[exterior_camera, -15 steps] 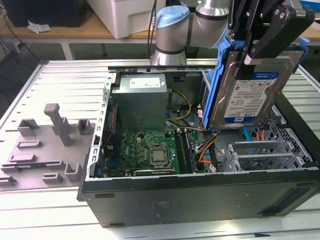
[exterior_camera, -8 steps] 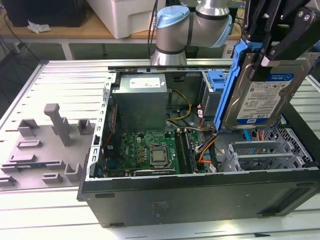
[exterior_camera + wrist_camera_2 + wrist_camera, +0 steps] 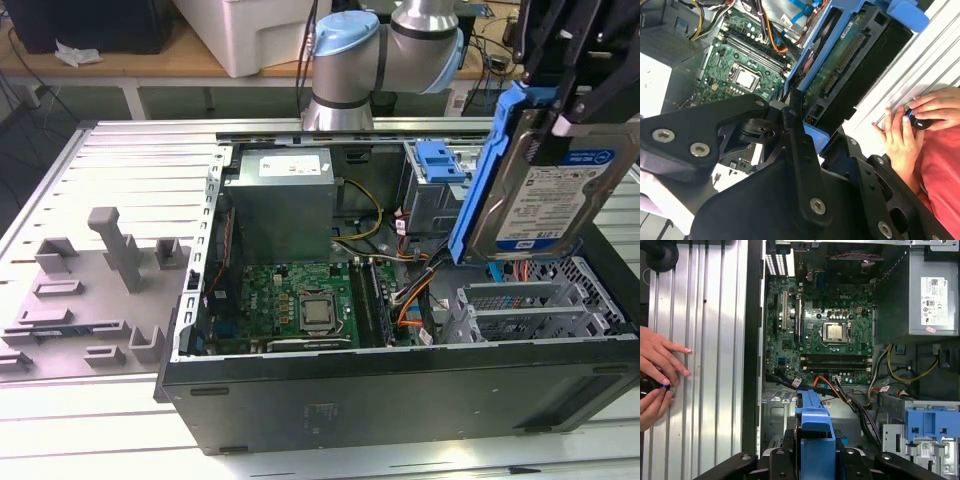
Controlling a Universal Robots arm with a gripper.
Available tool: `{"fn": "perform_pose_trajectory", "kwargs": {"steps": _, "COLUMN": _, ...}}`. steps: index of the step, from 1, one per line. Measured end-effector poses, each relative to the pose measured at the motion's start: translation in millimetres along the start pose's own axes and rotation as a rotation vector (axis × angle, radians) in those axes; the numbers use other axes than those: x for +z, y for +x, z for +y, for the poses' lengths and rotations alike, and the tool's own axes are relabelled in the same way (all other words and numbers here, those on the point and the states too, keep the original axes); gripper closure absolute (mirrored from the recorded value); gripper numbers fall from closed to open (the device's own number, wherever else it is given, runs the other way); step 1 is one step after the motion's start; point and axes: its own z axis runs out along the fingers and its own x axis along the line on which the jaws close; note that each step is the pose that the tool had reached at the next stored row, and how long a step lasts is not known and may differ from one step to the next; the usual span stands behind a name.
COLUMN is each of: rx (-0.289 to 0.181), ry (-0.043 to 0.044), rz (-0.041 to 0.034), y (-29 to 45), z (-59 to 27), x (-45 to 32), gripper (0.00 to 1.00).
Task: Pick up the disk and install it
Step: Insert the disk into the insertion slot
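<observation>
The disk [image 3: 545, 195] is showing a silver face with a blue-and-white label, and a bright blue carrier frame is running along its edges. The tool [image 3: 558, 105] clamped on it is looking matte black. Beneath the tool, the motherboard [image 3: 300, 305] is showing green, with orange cables [image 3: 821, 381] and yellow cables [image 3: 892, 367] trailing nearby. The power-supply box [image 3: 280, 205] is appearing grey with a white sticker, and the computer case [image 3: 400, 400] is showing black. The bench [image 3: 140, 160] is gleaming pale silver in parallel ribbed stripes. A person's sleeve [image 3: 940, 175] is showing coral red.
</observation>
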Motion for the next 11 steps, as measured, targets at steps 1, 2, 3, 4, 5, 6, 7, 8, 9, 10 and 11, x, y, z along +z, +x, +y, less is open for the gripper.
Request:
{"fn": "perform_pose_trajectory", "kwargs": {"steps": 1, "rx": 0.0, "ry": 0.0, "rz": 0.0, "y": 0.4, "z": -1.8, "x": -0.1, "gripper": 0.63}}
{"fn": "perform_pose_trajectory", "kwargs": {"steps": 2, "rx": 0.0, "ry": 0.0, "rz": 0.0, "y": 1.2, "z": -5.2, "x": -0.2, "gripper": 0.63}}
{"fn": "perform_pose_trajectory", "kwargs": {"steps": 3, "rx": 0.0, "ry": 0.0, "rz": 0.0, "y": 1.5, "z": -6.5, "x": -0.2, "gripper": 0.63}}
{"fn": "perform_pose_trajectory", "kwargs": {"steps": 4, "rx": 0.0, "ry": 0.0, "rz": 0.0, "y": 1.9, "z": -8.4, "x": -0.3, "gripper": 0.63}}
{"fn": "perform_pose_trajectory", "kwargs": {"steps": 5, "rx": 0.0, "ry": 0.0, "rz": 0.0, "y": 2.6, "z": -11.2, "x": -0.4, "gripper": 0.63}}
{"fn": "perform_pose_trajectory", "kwargs": {"steps": 6, "rx": 0.0, "ry": 0.0, "rz": 0.0, "y": 3.1, "z": -13.4, "x": -0.5, "gripper": 0.63}}
{"fn": "perform_pose_trajectory", "kwargs": {"steps": 7, "rx": 0.0, "ry": 0.0, "rz": 0.0, "y": 3.4, "z": -15.0, "x": -0.5, "gripper": 0.63}}
{"fn": "perform_pose_trajectory", "kwargs": {"steps": 8, "rx": 0.0, "ry": 0.0, "rz": 0.0001, "y": 3.9, "z": -17.1, "x": -0.6, "gripper": 0.63}}
{"fn": "perform_pose_trajectory", "kwargs": {"steps": 9, "rx": 0.0, "ry": 0.0, "rz": 0.0, "y": 4.2, "z": -18.6, "x": -0.7, "gripper": 0.63}}
{"fn": "perform_pose_trajectory", "kwargs": {"steps": 10, "rx": 0.0, "ry": 0.0, "rz": 0.0, "y": 4.5, "z": -19.9, "x": -0.7, "gripper": 0.63}}
{"fn": "perform_pose_trajectory", "kwargs": {"steps": 11, "rx": 0.0, "ry": 0.0, "rz": 0.0, "y": 4.5, "z": -20.4, "x": -0.7, "gripper": 0.63}}
